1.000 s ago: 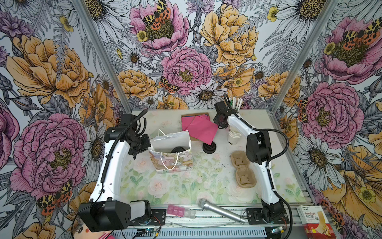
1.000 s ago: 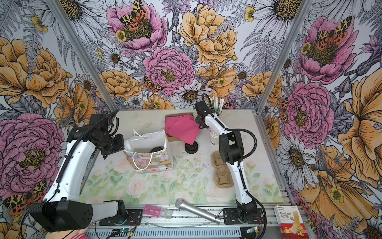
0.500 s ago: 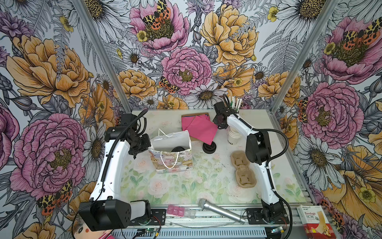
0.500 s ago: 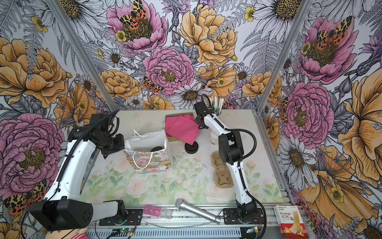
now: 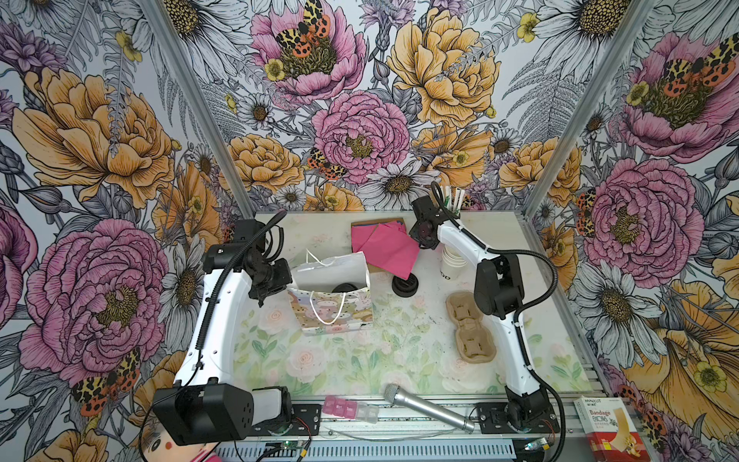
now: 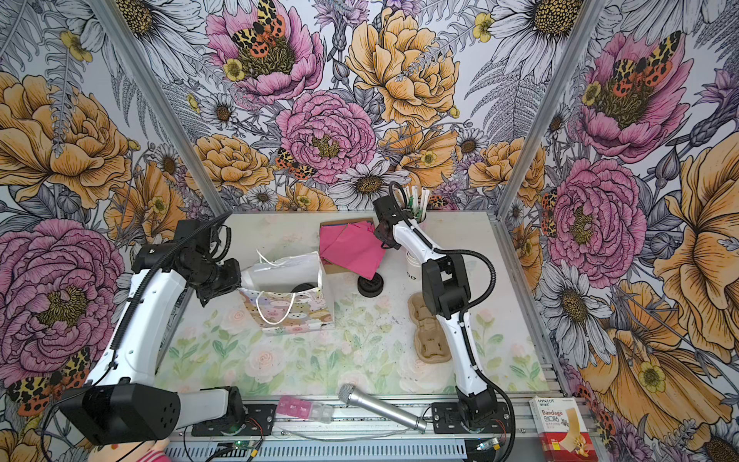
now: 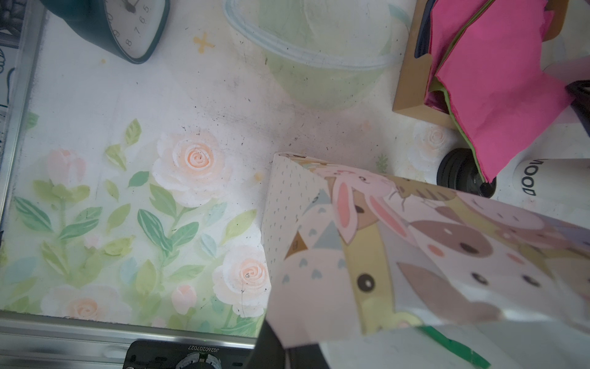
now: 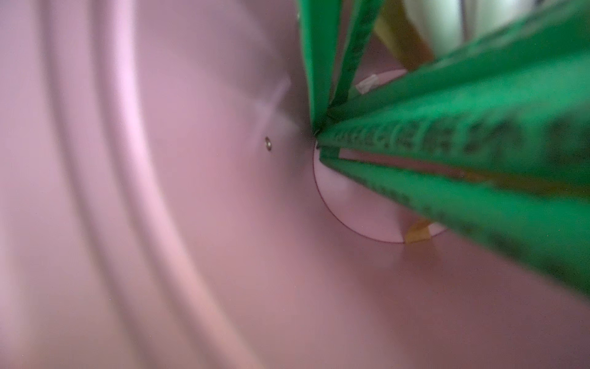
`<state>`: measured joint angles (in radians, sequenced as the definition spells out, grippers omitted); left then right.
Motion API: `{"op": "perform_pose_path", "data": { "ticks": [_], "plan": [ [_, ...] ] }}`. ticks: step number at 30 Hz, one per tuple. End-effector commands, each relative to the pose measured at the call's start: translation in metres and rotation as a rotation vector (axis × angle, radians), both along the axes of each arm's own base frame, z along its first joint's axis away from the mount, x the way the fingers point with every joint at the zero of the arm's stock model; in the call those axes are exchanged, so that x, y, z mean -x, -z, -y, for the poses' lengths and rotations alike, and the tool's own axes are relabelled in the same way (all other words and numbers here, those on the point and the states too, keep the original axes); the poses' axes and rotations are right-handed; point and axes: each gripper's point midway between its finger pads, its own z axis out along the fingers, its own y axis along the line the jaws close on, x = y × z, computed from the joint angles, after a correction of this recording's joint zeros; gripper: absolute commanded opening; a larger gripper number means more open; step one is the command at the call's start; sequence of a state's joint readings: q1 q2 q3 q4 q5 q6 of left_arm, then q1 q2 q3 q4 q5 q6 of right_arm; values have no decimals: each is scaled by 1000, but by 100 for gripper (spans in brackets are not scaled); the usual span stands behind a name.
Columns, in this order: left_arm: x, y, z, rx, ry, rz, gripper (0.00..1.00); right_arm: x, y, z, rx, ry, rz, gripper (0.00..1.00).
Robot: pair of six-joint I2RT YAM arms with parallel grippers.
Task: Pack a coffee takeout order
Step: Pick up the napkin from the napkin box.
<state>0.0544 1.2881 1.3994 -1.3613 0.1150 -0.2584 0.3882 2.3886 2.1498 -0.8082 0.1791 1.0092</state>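
Note:
My left gripper (image 5: 286,280) is shut on the rim of the patterned gift bag (image 5: 332,312), holding its mouth wide. Inside the bag a round black lid (image 5: 344,287) shows. The pink napkin (image 5: 386,248) spills from its cardboard box and overhangs a stack of black lids (image 5: 404,285). White paper cups (image 5: 452,264) stand stacked under my right forearm. My right gripper (image 5: 424,230) hovers at the napkin's back right corner with its fingers hidden. The right wrist view looks down among green-wrapped sticks (image 8: 447,143) in a cup.
A brown pulp carrier (image 5: 468,324) lies right of centre. The stick cup (image 5: 456,200) stands at the back wall. A microphone (image 5: 424,408) and a bandage box (image 5: 604,424) sit on the front rail. The left wrist view shows a clock (image 7: 127,28) and a clear bowl (image 7: 319,54).

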Motion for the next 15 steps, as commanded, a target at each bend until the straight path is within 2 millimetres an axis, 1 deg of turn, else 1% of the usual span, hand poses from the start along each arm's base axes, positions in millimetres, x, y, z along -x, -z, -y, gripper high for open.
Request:
{"op": "perform_pose_path", "data": {
  "ticks": [1, 2, 3, 9, 15],
  "plan": [
    [-2, 8, -3, -20, 10, -26, 6, 11, 7, -6, -5, -13, -44, 8],
    [-2, 9, -2, -17, 12, -27, 7, 10, 6, -6, -5, -14, -41, 2],
    [-2, 8, -2, -18, 13, -25, 7, 10, 5, -7, -5, -15, -38, 0],
    [-2, 7, -2, -15, 12, -21, 7, 3, -19, -5, 21, -41, 20, 0],
    [-3, 6, -2, -15, 12, -19, 6, 3, -49, -10, 28, -76, 75, 0]
  ]
}}
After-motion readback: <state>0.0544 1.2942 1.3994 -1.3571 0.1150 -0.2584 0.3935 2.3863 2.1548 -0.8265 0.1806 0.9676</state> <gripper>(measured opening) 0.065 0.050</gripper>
